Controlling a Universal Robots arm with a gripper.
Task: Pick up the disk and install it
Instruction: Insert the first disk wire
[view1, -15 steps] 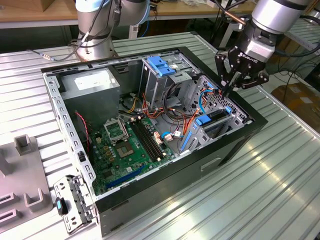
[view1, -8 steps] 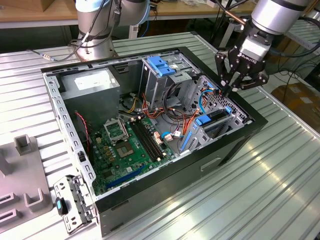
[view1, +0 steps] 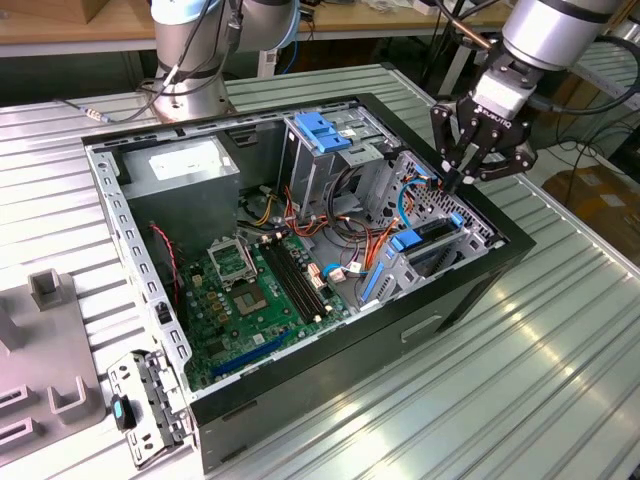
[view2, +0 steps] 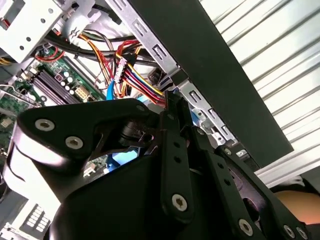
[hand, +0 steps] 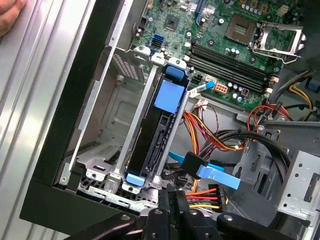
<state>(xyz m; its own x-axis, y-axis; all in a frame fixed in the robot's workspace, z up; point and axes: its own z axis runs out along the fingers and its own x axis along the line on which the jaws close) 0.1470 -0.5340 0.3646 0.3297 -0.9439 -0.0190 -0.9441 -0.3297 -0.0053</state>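
Disk (hand: 152, 132), flat dark drive with blue plastic carrier tabs, sits edge-up in grey metal drive cage (hand: 107, 115) at corner of open black computer case (view1: 470, 290). End effector (view1: 455, 182) fingers pinching a cable's coloured wires just above cage. Risk, as judged: fingertips snagging orange-red cable bundle (hand: 210, 135) beside cage, or disk left half-seated.

Ribbed metal table (view1: 560, 330), computer case (view1: 420, 330), perhaps bracket (view1: 145, 405)

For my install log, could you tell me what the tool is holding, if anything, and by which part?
The tool is holding a cable by its coloured wires, close to the disk, which is already seated in its drive bay.
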